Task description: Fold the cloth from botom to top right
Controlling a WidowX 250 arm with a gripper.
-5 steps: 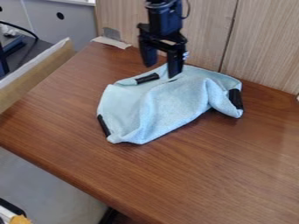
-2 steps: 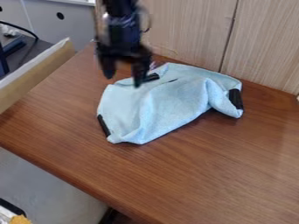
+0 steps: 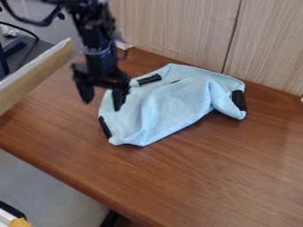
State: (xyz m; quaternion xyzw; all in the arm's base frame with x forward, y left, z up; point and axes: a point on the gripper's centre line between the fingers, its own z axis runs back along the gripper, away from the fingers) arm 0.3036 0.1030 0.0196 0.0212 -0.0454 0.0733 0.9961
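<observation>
Brown wood grain runs across the desk [image 3: 207,177], with pale panelling [image 3: 177,31] standing behind it. The light blue cloth [image 3: 177,99] lies rumpled on the desk's far half, near the panelling. Its long axis slants from the lower left of the view up to the right, and a loose fold edge follows roughly that line along the near side, ending in a raised hump at the right. Above its left part hangs the pincer [image 3: 102,95], fingers spread wide with nothing between them, pointing down; whether a tip touches the fabric, I cannot tell. Expect the cloth to be light, limp and hard to damage, giving little resistance but creasing easily. A shallow pinch at the lower-left corner, by the black strip [image 3: 105,127], looks the best hold; that strip may be somewhat stiffer than the fabric, and grabbing mid-cloth would probably bunch it.
</observation>
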